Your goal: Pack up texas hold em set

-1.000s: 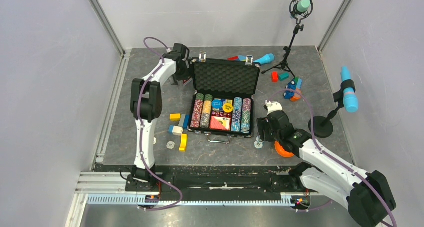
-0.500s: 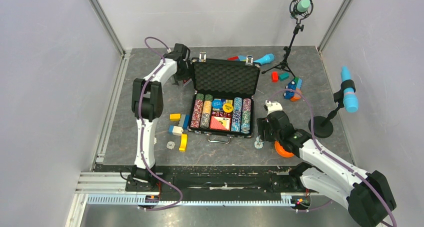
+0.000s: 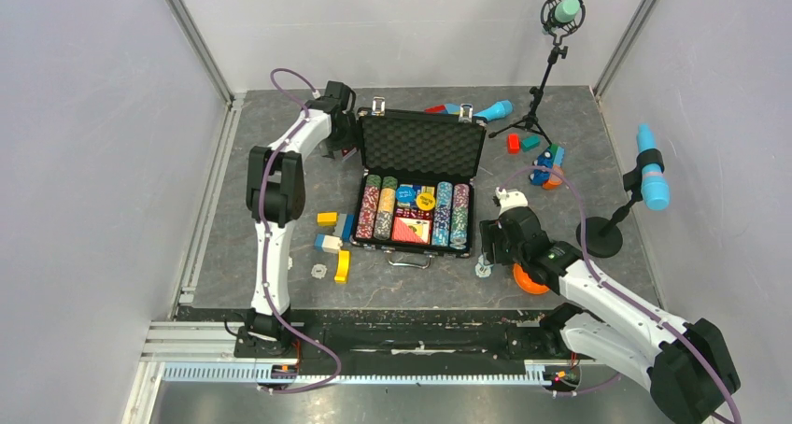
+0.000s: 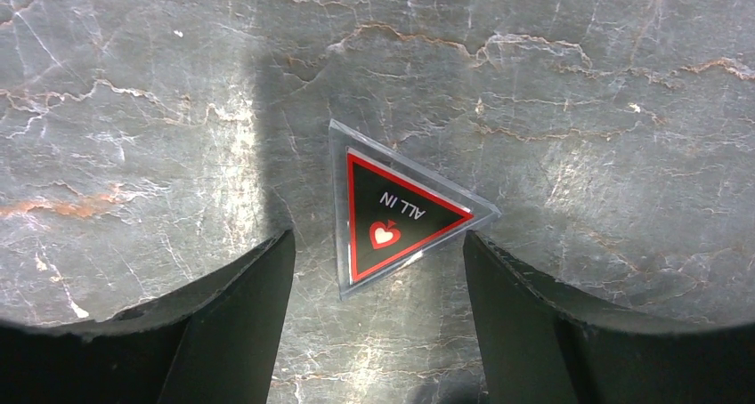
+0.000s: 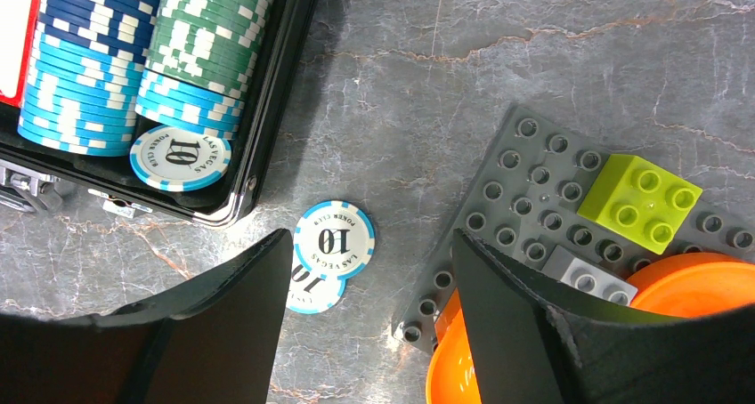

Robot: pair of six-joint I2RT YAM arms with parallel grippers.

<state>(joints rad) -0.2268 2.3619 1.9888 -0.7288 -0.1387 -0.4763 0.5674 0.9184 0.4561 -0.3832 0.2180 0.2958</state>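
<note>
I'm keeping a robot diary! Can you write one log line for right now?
left gripper: open, astride ALL IN triangle | right gripper: open over two loose blue chips | case: lid up

The open briefcase (image 3: 420, 144) sits in the middle of the table (image 3: 420, 289), with poker chips (image 3: 445, 214) in rows inside. Toy blocks (image 3: 343, 266) lie to its left. Two loose chips (image 5: 334, 238) overlap just beside its front right corner, and a studded baseplate (image 5: 516, 181) lies to their right.

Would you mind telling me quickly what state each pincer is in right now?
Left pincer: open, straddling the triangular ALL IN marker, not gripping it.
Right pincer: open, empty, over two loose blue chips beside the case.
</note>
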